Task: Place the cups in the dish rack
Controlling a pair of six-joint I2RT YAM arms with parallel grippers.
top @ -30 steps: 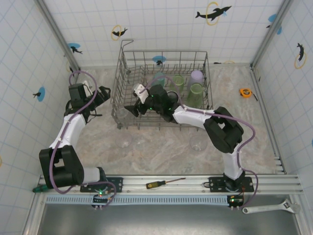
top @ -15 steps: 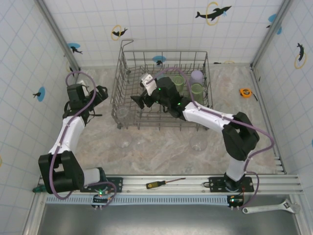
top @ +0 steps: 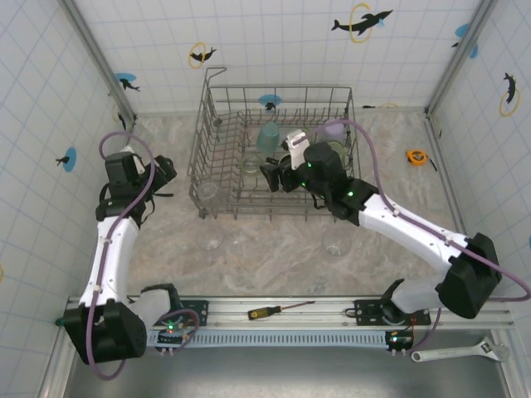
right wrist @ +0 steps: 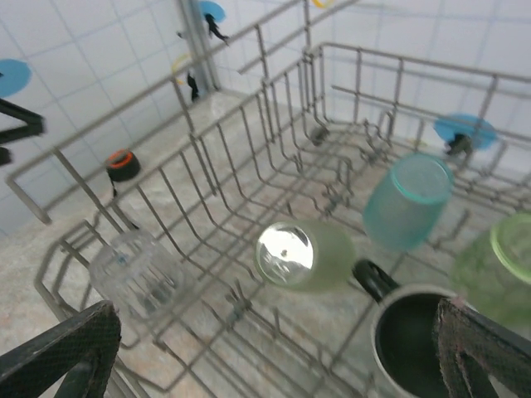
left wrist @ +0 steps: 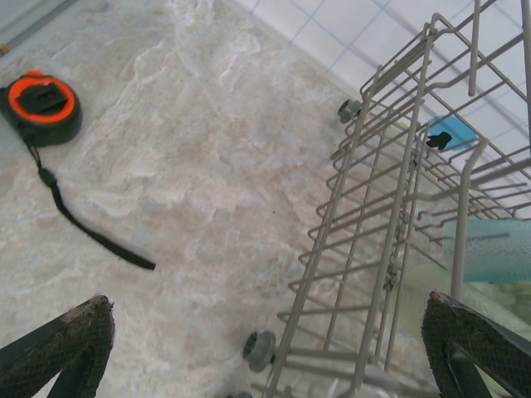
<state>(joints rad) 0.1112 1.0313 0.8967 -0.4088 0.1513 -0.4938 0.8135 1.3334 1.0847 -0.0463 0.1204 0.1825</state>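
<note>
The teal cup sits in the dish rack, just ahead of the right gripper; a pale green cup lies on its side, a bit nearer; the black mug is close on its right; a clear glass is on its left; its fingers are wide apart and hold nothing. The left gripper is wide apart too, over the table; the rack is on its right, and an orange tape measure is ahead on its left.

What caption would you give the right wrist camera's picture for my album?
Open right gripper over the dish rack, facing a teal cup, a black mug and a clear glass.
</note>
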